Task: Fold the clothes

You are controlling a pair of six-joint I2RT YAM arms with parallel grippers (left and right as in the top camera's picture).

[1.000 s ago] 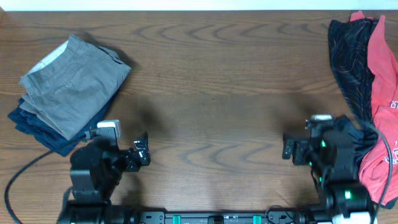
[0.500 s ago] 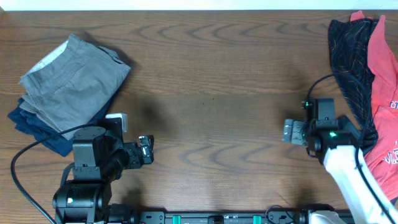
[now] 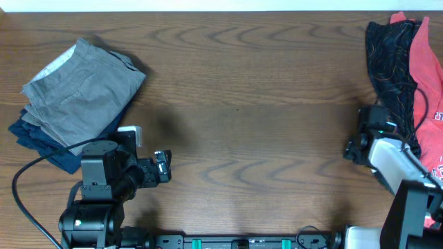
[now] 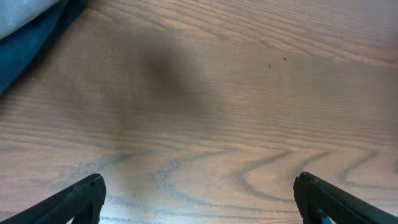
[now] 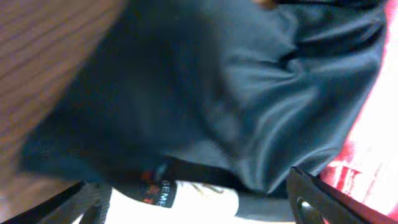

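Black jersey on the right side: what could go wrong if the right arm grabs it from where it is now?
1. The black jersey lies crumpled against the red shirt, so the open right jaws might catch both garments.
2. The right wrist view is blurred and filled with bunched dark cloth, so a grab there would probably take several layers instead of one edge.
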